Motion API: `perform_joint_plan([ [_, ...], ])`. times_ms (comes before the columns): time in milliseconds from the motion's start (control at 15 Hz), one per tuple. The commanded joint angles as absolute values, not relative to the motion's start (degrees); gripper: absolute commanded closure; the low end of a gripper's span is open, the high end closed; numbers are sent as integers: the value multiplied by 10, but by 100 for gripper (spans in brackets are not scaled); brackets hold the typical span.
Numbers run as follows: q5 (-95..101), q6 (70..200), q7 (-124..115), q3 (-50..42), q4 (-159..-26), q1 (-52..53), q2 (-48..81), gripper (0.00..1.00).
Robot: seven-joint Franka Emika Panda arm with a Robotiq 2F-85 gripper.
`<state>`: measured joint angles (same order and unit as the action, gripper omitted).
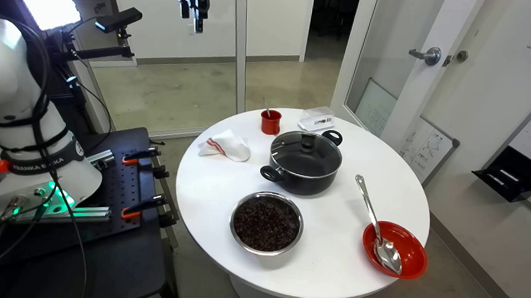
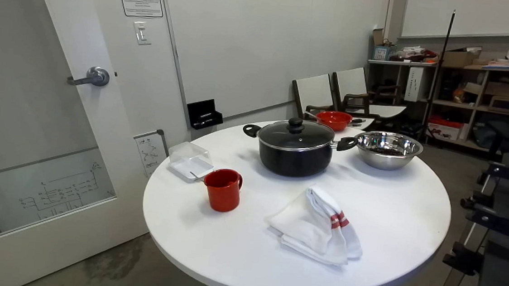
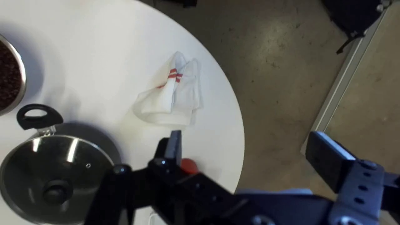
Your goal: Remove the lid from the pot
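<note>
Currently, the black two-fingered gripper (image 3: pixel 247 146) stands fully spread and empty, well apart from the silver-rimmed round glass lid (image 1: pixel 305 158) on the round black pot (image 1: pixel 307 184); off-centre descent can miss the small dark round knob (image 1: pixel 307 141) and tilt the lid.

In an exterior view, the pot (image 1: pixel 307 184), lid (image 1: pixel 304 159) on, stands on the table (image 1: pixel 332 259); at its front left is a mixing bowl (image 1: pixel 264 251) of beans (image 1: pixel 266 225), left a kitchen towel (image 1: pixel 226 145), rear left a mug (image 1: pixel 270 124) with a utensil (image 1: pixel 266 106) inside, behind the pot a container (image 1: pixel 320 123), front right a serving spoon (image 1: pixel 389 256) in a bowl (image 1: pixel 411 252)
</note>
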<state>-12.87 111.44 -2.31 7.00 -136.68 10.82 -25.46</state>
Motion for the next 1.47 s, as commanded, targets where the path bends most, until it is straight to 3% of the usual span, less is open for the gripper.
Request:
perform_joint_plan([
  [0,-103,1243,-62,88,-1350,79,-214,0],
  [267,29,1386,-117,109,-1345,29,-153,0],
  [533,212,1432,-252,125,-1339,-35,-80,0],
  [800,152,1420,-297,82,-1308,-23,7,0],
  [1067,41,1506,-273,46,-1285,-13,72,0],
  [1400,64,1550,-291,-7,-1261,1,146,0],
])
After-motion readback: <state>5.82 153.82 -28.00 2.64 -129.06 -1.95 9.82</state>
